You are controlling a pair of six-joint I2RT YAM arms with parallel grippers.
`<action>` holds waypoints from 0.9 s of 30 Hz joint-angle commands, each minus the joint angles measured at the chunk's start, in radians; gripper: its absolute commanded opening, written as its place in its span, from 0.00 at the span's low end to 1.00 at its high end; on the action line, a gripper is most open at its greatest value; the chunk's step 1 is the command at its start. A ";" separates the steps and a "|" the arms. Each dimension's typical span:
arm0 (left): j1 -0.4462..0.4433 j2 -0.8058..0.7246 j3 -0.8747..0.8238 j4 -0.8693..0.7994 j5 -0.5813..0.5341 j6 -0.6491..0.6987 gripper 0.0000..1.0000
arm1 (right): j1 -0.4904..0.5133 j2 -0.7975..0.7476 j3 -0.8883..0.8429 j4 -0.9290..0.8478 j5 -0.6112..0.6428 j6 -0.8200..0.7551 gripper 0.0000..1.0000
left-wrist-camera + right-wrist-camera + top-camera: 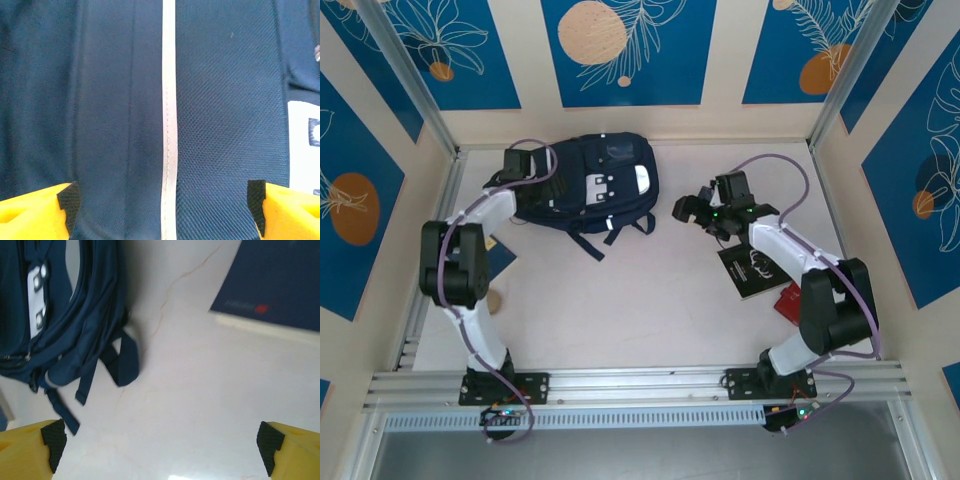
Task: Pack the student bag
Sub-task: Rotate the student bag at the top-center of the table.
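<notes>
The student bag (pixel 590 185), a navy backpack with white stripes and a light grey front patch, lies flat at the back middle of the table, straps trailing toward the front. My left gripper (pixel 542 188) hangs over the bag's left part. In the left wrist view it (pixel 164 200) is open, its pads (pixel 69 199) wide apart just above the navy fabric, and a white stripe (pixel 169 120) runs between them. My right gripper (pixel 690 208) is open to the right of the bag, above bare table. The right wrist view shows the bag (pixel 60 320) and a strap loop (pixel 122 360) beyond the right gripper (pixel 162 445).
A black book (pixel 755 270) and a red flat item (pixel 790 300) lie under the right arm. A dark blue book (pixel 502 258) lies beside the left arm, and the right wrist view shows a dark blue book (pixel 272 282). Metal posts and walls enclose the table.
</notes>
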 commanded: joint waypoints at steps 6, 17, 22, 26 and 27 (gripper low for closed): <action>-0.013 0.048 -0.044 -0.078 0.138 -0.078 0.86 | 0.081 0.064 0.053 -0.040 -0.035 0.085 1.00; -0.248 -0.069 -0.253 -0.078 0.216 -0.091 0.82 | 0.071 0.073 0.050 -0.073 0.033 0.132 0.99; -0.434 -0.076 -0.246 -0.048 0.213 -0.152 0.83 | 0.062 0.059 0.040 -0.095 0.076 0.152 1.00; -0.550 -0.085 -0.209 0.000 0.204 -0.199 0.83 | 0.047 0.015 -0.004 -0.066 0.091 0.171 0.99; -0.559 -0.098 -0.199 0.003 0.205 -0.202 0.83 | 0.042 0.004 -0.015 -0.062 0.094 0.178 0.99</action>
